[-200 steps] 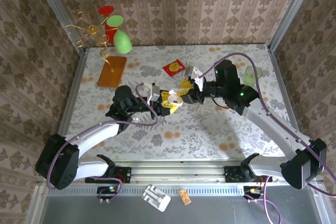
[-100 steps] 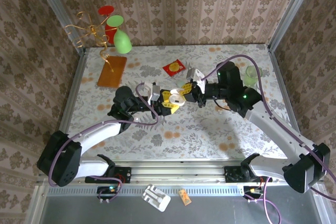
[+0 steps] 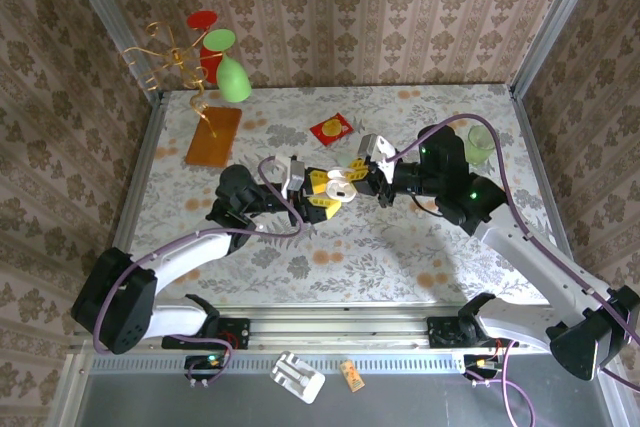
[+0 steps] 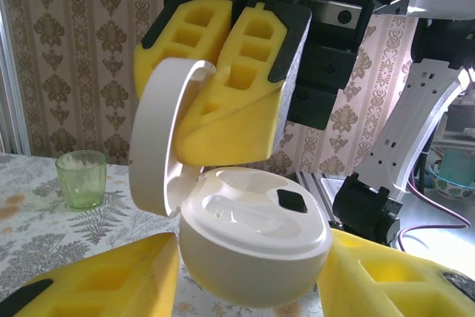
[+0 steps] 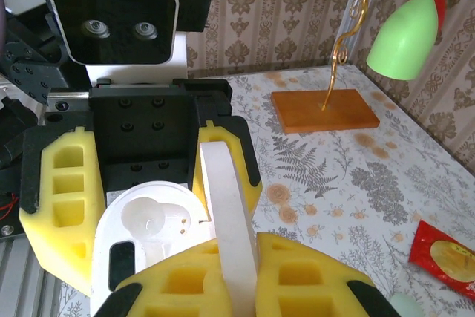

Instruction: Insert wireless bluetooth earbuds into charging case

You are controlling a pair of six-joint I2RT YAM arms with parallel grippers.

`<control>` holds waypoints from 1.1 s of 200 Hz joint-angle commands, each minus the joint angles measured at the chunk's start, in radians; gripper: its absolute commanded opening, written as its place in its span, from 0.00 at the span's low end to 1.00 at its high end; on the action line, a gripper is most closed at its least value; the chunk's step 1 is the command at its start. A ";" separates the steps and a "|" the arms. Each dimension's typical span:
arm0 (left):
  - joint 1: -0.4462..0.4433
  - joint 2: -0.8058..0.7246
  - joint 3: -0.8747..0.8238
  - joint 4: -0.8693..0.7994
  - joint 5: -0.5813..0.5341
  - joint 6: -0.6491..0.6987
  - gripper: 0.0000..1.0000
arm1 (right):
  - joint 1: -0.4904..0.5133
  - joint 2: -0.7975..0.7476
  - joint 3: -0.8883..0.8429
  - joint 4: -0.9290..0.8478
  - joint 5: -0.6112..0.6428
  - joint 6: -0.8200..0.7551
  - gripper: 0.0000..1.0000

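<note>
From overhead, my two claws meet above the middle of the tabletop (image 3: 400, 247), with the white charging case (image 3: 340, 187) right between them.

The right claw (image 5: 234, 272) is clamped together on the case's lid (image 5: 226, 206). On its wrist camera the lid runs edge-on between the two yellow pads. The lid is swung up and stands nearly upright from its hinge.

The rounded case body (image 4: 252, 235) sits between the yellow fingers (image 4: 89, 280) of the left claw (image 4: 252, 280), one on each side. They look to be against it, but I cannot tell whether they are pressing or just flanking it.

The case's top face is uncovered, showing moulded wells and a small dark square (image 4: 291, 200). On the right wrist camera one well (image 5: 145, 220) looks glossy and rounded. I cannot tell whether the earbuds are seated in there.

Beyond the right claw's wrist, near the far right corner, stands a green glass cup (image 3: 478, 144). A red packet (image 3: 331, 129) lies on the far side of both claws. Further off past the left claw, an orange wooden base (image 3: 213, 135) carries a gold wire stand (image 3: 170, 55).
</note>
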 commanded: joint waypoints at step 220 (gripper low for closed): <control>-0.009 0.011 0.003 0.077 0.023 0.044 0.65 | 0.013 0.027 0.048 -0.004 -0.014 0.082 0.00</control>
